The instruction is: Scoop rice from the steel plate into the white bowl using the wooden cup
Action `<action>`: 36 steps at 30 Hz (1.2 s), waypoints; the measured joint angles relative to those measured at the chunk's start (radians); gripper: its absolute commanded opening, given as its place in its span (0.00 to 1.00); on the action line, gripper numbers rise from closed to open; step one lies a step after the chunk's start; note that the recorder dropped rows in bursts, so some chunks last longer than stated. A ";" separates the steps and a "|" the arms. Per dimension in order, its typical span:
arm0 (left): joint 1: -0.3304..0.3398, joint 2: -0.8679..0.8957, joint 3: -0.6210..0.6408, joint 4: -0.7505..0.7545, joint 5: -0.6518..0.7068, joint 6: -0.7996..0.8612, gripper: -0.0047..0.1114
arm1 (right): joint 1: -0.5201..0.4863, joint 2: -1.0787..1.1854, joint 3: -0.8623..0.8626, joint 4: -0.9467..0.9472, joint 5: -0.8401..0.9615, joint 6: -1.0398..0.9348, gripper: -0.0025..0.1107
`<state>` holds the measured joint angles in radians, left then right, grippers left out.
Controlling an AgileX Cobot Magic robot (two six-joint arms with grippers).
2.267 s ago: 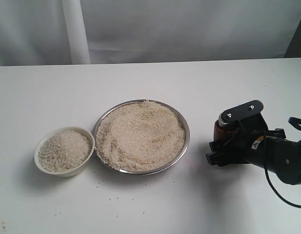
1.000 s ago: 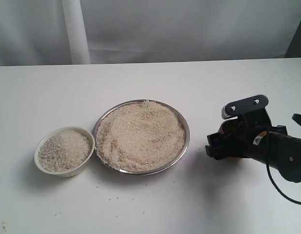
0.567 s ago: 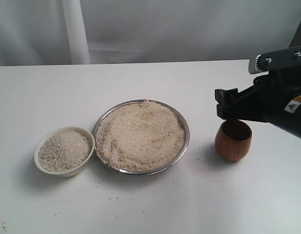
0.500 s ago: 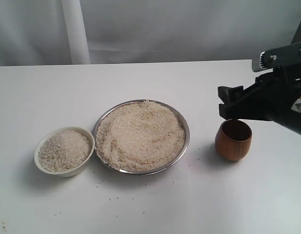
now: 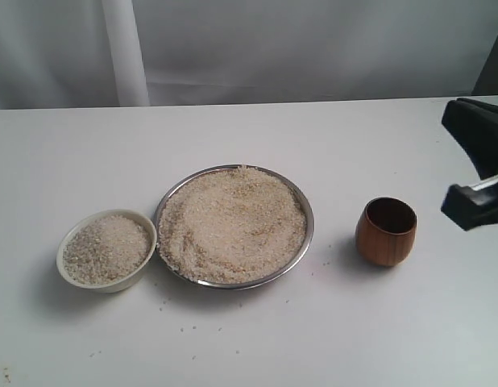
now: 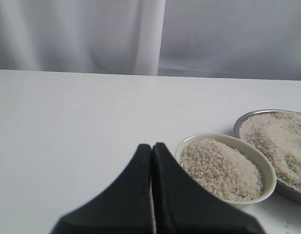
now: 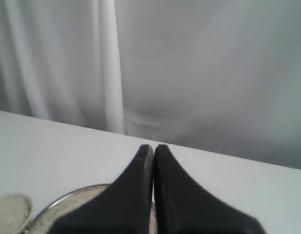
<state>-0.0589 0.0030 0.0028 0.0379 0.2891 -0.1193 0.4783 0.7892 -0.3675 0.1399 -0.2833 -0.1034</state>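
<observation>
The steel plate [image 5: 311, 228] sits mid-table, heaped with rice [image 5: 233, 222]. Touching its left side is the white bowl [image 5: 110, 282], also full of rice. The wooden cup [image 5: 386, 232] stands upright and free to the right of the plate, its inside dark. The black right arm [image 5: 479, 129] hangs at the right edge, above and beyond the cup. My right gripper [image 7: 153, 147] is shut on nothing, with only the table below it. My left gripper [image 6: 152, 146] is shut and empty beside the bowl [image 6: 267, 181]; it is out of the exterior view.
A few stray grains [image 5: 188, 326] lie on the white table in front of the plate and bowl. A pale curtain [image 5: 124, 48] hangs behind the table's far edge.
The right gripper let go of the wooden cup, rose and drew back to the right edge. The cup now stands alone on the table. Plate and bowl have not moved.
</observation>
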 measured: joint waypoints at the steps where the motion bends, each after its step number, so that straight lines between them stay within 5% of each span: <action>1: 0.000 0.000 0.000 0.000 0.000 0.000 0.04 | 0.010 -0.042 0.011 -0.002 0.002 0.007 0.02; 19: 0.000 0.000 0.000 0.000 0.000 0.000 0.04 | 0.054 -0.305 0.059 0.000 0.091 0.028 0.02; 36: 0.000 0.000 0.000 0.000 0.000 0.000 0.04 | -0.070 -0.729 0.264 0.003 0.206 0.026 0.02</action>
<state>-0.0589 0.0030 0.0028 0.0379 0.2891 -0.1193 0.4078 0.0598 -0.1031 0.1427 -0.0770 -0.0771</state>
